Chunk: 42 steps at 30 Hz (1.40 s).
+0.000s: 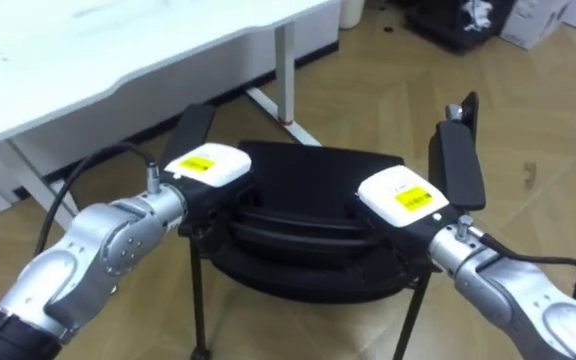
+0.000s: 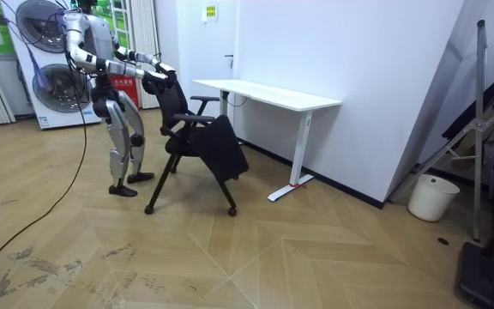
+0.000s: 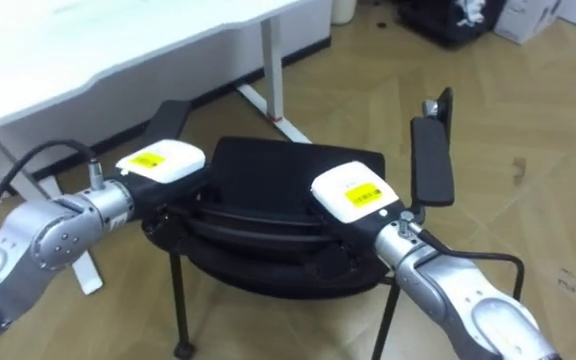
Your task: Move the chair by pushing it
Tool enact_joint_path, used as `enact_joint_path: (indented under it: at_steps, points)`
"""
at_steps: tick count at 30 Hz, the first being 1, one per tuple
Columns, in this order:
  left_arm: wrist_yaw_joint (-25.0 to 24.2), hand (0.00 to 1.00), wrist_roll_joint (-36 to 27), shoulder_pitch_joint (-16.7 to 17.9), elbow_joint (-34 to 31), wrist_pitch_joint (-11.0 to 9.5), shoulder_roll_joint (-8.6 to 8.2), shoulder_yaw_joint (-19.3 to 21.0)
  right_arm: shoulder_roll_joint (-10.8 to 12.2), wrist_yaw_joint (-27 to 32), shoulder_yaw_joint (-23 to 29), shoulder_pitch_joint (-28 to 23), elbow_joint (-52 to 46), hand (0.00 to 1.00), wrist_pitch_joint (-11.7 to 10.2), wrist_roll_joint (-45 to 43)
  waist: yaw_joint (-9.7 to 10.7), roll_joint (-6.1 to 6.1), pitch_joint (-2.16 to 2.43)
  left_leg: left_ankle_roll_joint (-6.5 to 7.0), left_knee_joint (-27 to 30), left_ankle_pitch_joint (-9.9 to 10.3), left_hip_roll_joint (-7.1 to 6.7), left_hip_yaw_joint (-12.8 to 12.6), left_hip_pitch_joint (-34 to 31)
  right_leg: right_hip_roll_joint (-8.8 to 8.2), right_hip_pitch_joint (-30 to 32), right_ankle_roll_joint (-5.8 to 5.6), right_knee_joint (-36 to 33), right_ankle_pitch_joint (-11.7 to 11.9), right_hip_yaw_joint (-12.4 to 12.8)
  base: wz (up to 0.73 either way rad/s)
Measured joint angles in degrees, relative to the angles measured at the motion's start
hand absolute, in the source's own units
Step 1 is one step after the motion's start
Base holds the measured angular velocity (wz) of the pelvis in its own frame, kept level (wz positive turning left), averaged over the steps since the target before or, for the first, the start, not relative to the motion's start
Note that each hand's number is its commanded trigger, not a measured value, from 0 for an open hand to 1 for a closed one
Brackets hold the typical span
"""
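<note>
Room view, from my remote station: the black chair (image 2: 200,137) stands on the wood floor (image 2: 316,257) near the end of the white desk (image 2: 268,93), the robot upright behind it.
Through the head cameras I see the left hand (image 1: 208,165) and right hand (image 1: 400,195) on the backrest (image 1: 298,228), one toward each end. Their fingers drop out of sight over it, so I cannot tell whether they grip or lie loose.
</note>
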<state>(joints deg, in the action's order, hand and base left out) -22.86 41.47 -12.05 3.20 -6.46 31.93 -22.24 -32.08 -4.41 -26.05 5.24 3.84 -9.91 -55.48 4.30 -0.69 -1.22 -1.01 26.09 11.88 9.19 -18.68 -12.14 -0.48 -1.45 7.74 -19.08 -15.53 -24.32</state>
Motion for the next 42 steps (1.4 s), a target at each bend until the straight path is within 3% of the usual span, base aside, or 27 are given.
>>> enact_joint_path:
  at_steps: [1,2,3,4,7,9,10,11,12,14,17,18,20,21,22,23,24,26,27,28,29,30,31,32,34,38,42]
  points:
    - [-0.4,1.0,0.1,1.7,-1.2,-0.2,0.05,1.4,0.2,-0.6,0.0,0.0,-0.7,1.0,-0.2,-1.1,-0.3,0.28,0.21,0.71,-1.9,-3.5,-0.99,0.2,-1.1,0.11,-0.8,-0.14,0.8,-0.2,-1.3,0.0]
    - [-0.7,1.0,0.0,2.4,-1.6,-0.3,0.02,2.1,0.4,-0.9,0.0,0.0,-1.0,1.0,-0.2,-1.4,-0.4,0.39,0.23,0.98,-2.8,-5.1,-1.71,0.2,-1.2,0.12,-1.4,-0.27,1.2,-0.4,-2.1,0.15]
    - [-1.2,1.0,0.0,3.0,-2.3,-0.3,0.0,2.4,0.2,-1.8,0.0,-0.1,-1.7,1.0,-0.2,-1.5,-0.4,0.59,0.3,1.57,-3.9,-8.5,-3.33,0.4,-1.1,0.1,-2.7,-0.67,1.5,-0.9,-3.8,0.36]
    - [-1.8,1.0,0.0,3.2,-2.6,-0.2,0.0,2.6,0.2,-2.7,0.0,-0.2,-2.1,1.0,-0.2,-1.5,-0.6,0.31,0.36,4.05,-4.8,-9.1,-4.3,0.2,-0.5,-0.18,-3.6,-1.07,1.5,-1.7,-5.0,0.48]
    - [-2.7,1.0,0.3,3.2,-3.2,0.2,-0.24,3.0,-0.2,-4.1,0.4,-0.1,-3.6,1.0,-0.1,-2.3,-1.5,0.35,0.5,4.06,-6.2,-9.1,-6.32,1.5,0.0,-1.33,-4.3,-2.0,1.4,-2.7,-6.8,0.36]
    - [-2.9,1.0,-0.3,3.4,-3.2,0.3,-0.21,3.0,-0.2,-4.5,0.4,0.0,-3.9,1.0,-0.1,-2.4,-1.9,0.36,0.49,4.35,-7.1,-8.9,-7.5,1.5,1.0,-2.76,-4.7,-3.51,-0.3,-3.6,-8.7,0.29]
    - [-3.1,1.0,-0.7,3.6,-3.2,0.4,-0.21,3.0,0.0,-4.5,0.4,0.0,-3.9,1.0,-0.1,-2.5,-2.3,0.32,0.47,4.54,-8.1,-8.8,-8.35,1.5,2.0,-4.65,-4.4,-4.98,-3.5,-4.4,-10.7,0.15]
    - [-3.2,1.0,-0.8,3.6,-3.2,0.3,-0.21,3.0,-0.2,-4.5,0.4,0.0,-3.9,1.0,-0.1,-2.5,-2.3,0.33,0.47,4.76,-8.5,-8.6,-8.78,1.5,2.3,-5.87,-3.9,-5.75,-6.2,-4.8,-11.9,0.29]
    - [-3.5,1.0,-0.9,3.6,-3.1,0.3,-0.21,3.0,-0.3,-4.3,0.4,0.0,-3.9,1.0,-0.1,-2.5,-2.1,0.34,0.47,5.28,-8.5,-7.7,-9.63,1.5,2.8,-9.07,-2.1,-7.01,-13.6,-5.4,-12.7,0.48]
    - [-3.0,1.0,-2.5,3.5,-2.5,0.2,-0.22,2.7,-1.6,-3.3,0.3,0.0,-3.7,1.0,-0.9,-1.7,-1.8,0.13,0.38,6.33,-8.3,-6.8,-11.99,2.6,3.7,-14.29,2.3,-8.93,-26.8,-3.9,-8.2,0.59]
    - [-2.3,1.0,-2.6,3.1,-1.8,0.6,-0.23,1.6,-2.4,-2.0,0.3,0.1,-2.2,1.0,-2.7,-0.6,-1.3,0.18,0.37,7.27,-8.1,-5.3,-13.85,5.8,5.6,-15.03,3.0,-7.93,-31.9,-1.2,-2.8,0.59]
    - [-2.5,1.0,-2.6,3.1,-1.7,0.7,-0.23,1.5,-2.0,-1.9,0.3,0.1,-1.6,1.0,-2.8,-0.6,-1.3,0.27,0.39,7.22,-8.0,-5.0,-13.95,6.5,6.0,-14.59,3.1,-8.13,-32.5,-0.1,-1.9,0.46]
    - [-2.9,1.0,-2.5,3.1,-1.6,1.0,-0.16,1.3,-1.2,-1.8,0.2,0.1,-0.3,1.0,-3.3,-0.6,-1.6,1.08,0.22,7.27,-7.2,-3.1,-13.2,9.3,7.5,-12.07,4.5,-9.47,-35.4,5.7,1.7,0.43]
    - [-2.9,1.0,-2.6,3.1,-1.6,0.9,-0.04,1.3,-1.2,-1.8,0.1,0.1,-0.1,1.0,-3.5,-0.5,-1.8,1.2,0.21,7.55,-7.1,-2.6,-13.05,9.9,7.8,-11.69,5.4,-9.77,-36.3,5.4,3.1,0.23]
    - [-2.9,1.0,-2.7,2.9,-1.8,0.6,0.37,1.3,-1.2,-1.7,0.1,0.2,-0.1,1.0,-3.5,-0.3,-2.7,1.36,0.15,7.76,-7.2,-2.0,-12.94,10.1,7.9,-11.02,8.3,-10.04,-37.5,2.4,5.4,0.15]
    - [-2.8,1.0,-2.8,2.9,-1.8,0.7,0.42,1.3,-1.0,-1.7,0.1,0.5,-0.1,1.0,-3.3,-0.3,-3.3,1.79,-0.01,7.72,-7.2,-1.6,-12.87,10.9,8.2,-10.28,11.2,-9.2,-36.9,0.1,7.3,0.23]
    - [-2.8,1.0,-2.8,2.8,-1.7,0.7,0.51,1.3,-0.7,-1.7,0.1,0.5,-0.1,1.0,-3.2,-0.3,-3.2,1.84,-0.01,7.72,-7.2,-1.4,-12.89,11.3,8.4,-10.15,12.6,-8.99,-35.9,-0.6,8.0,0.44]
    - [-3.0,1.0,-2.9,2.8,-1.0,0.5,0.94,1.4,0.4,-1.8,0.1,0.5,0.5,1.0,-3.3,-0.7,-3.0,1.79,-0.16,7.16,-6.4,0.2,-12.83,13.5,9.6,-9.26,16.2,-9.15,-26.1,-0.9,11.7,0.58]
    - [-3.1,1.0,-3.0,2.8,-1.0,0.5,1.12,1.4,0.6,-1.9,0.1,0.5,0.6,1.0,-3.3,-0.7,-2.9,1.73,-0.21,6.9,-5.9,0.8,-12.83,14.3,9.8,-9.28,16.4,-9.24,-22.3,-0.6,12.2,0.58]
    - [-3.4,1.0,-3.3,2.8,-1.1,0.2,1.56,1.6,0.7,-1.8,0.1,0.5,0.6,1.0,-3.8,-0.7,-2.8,1.47,-0.33,6.36,-4.5,2.2,-12.86,15.5,9.9,-9.47,16.3,-9.72,-14.1,1.5,13.2,0.43]
    - [-3.7,1.0,-3.4,2.8,-1.1,0.0,1.7,1.9,0.6,-1.7,0.1,0.5,0.5,1.0,-4.1,-0.6,-3.1,1.35,-0.35,5.98,-3.3,3.1,-12.8,15.9,9.9,-9.46,16.3,-9.87,-10.5,3.3,13.4,0.46]
    - [-4.1,1.0,-3.4,2.8,-1.3,-0.1,1.97,2.1,0.6,-1.5,0.1,0.4,0.5,1.0,-4.5,-0.3,-3.5,1.72,-0.18,4.56,0.0,5.0,-11.94,16.8,9.3,-8.88,15.2,-9.3,-9.4,7.0,13.1,0.3]
    - [-4.2,1.0,-3.4,2.8,-1.3,-0.1,2.02,2.0,0.6,-1.5,0.1,0.5,0.5,1.0,-4.5,-0.3,-4.4,2.29,-0.03,3.51,1.8,6.9,-10.38,17.0,9.1,-7.38,14.5,-8.12,-9.3,6.9,12.2,0.21]
    - [-4.2,1.0,-3.4,2.7,-1.4,-0.2,2.1,2.1,0.7,-1.3,0.1,0.6,0.5,1.0,-4.0,-0.3,-5.1,3.15,0.32,2.8,1.8,7.6,-8.97,16.6,9.3,-6.19,13.7,-7.32,-8.6,6.7,11.4,0.08]
    - [-4.1,1.0,-3.5,2.3,-1.9,-0.1,2.14,2.3,0.7,-1.2,0.1,1.3,0.5,1.0,-3.3,-0.4,-6.0,3.1,0.26,2.14,0.8,7.9,-7.79,16.7,9.9,-5.22,13.0,-6.09,-8.1,6.5,10.7,0.12]
    - [-3.8,1.0,-3.8,1.8,-2.5,0.0,2.42,3.1,0.9,-2.0,0.1,3.1,1.0,1.0,-3.0,-0.5,-5.5,3.09,0.09,0.69,-0.5,8.6,-5.82,16.2,11.2,-3.54,11.3,-5.61,-7.4,4.1,8.6,0.19]
    - [-3.6,1.0,-3.7,1.7,-2.4,0.0,2.38,3.4,1.3,-2.4,0.1,3.6,1.1,1.0,-2.9,-0.7,-5.6,2.41,-0.25,0.39,2.7,8.7,-4.3,12.1,12.4,-3.5,9.6,-5.34,-9.2,1.2,8.2,0.1]
